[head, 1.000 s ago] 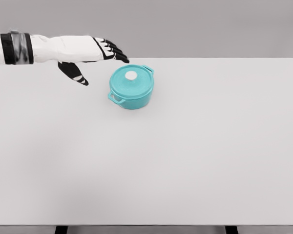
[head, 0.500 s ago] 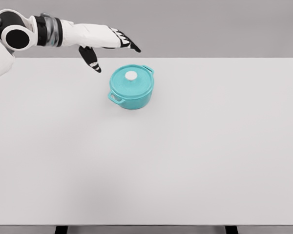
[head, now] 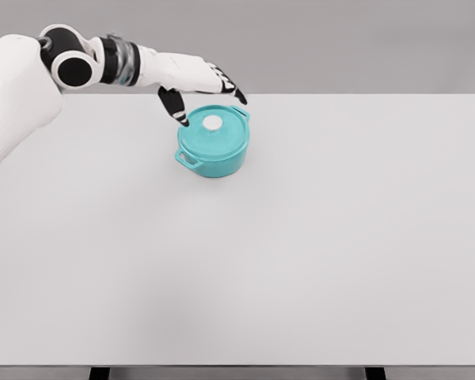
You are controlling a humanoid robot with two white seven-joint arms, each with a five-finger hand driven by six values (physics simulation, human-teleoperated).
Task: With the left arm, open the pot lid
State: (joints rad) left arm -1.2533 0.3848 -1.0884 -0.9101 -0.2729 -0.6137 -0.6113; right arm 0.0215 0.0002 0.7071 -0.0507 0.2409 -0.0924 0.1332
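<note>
Head view, the only one I have: my left hand [head: 196, 89] has swung in from the counter's far-left edge over the last second and now sits over the far-left rim of the teal pot [head: 212, 145], where half a second ago it hung short of the pot and higher up. Fingers are spread and relaxed, grasping nothing; the thumb [head: 175, 108] points down just left of the lid [head: 211, 131], and the other fingertips [head: 237, 96] reach about to the pot's far handle. I can't tell from this angle whether any of them is touching the lid or just hovering above it. The pot hasn't moved across all three pictures: same spot on the white counter [head: 317, 237], left of centre toward the far side, one side handle pointing near-left, the other far-right. The lid sits flush on the pot, white knob [head: 213, 123] centred on top and uncovered, lying between thumb and fingers in the picture. So the approach looks nearly finished and the grasp hasn't started. My read on the next step: drop the hand, bring thumb and fingers in around the knob, then lift straight up. Risk: the knob is small and low, so an off-centre pinch could slip or shove the pot sideways. Right arm isn't in view.
</note>
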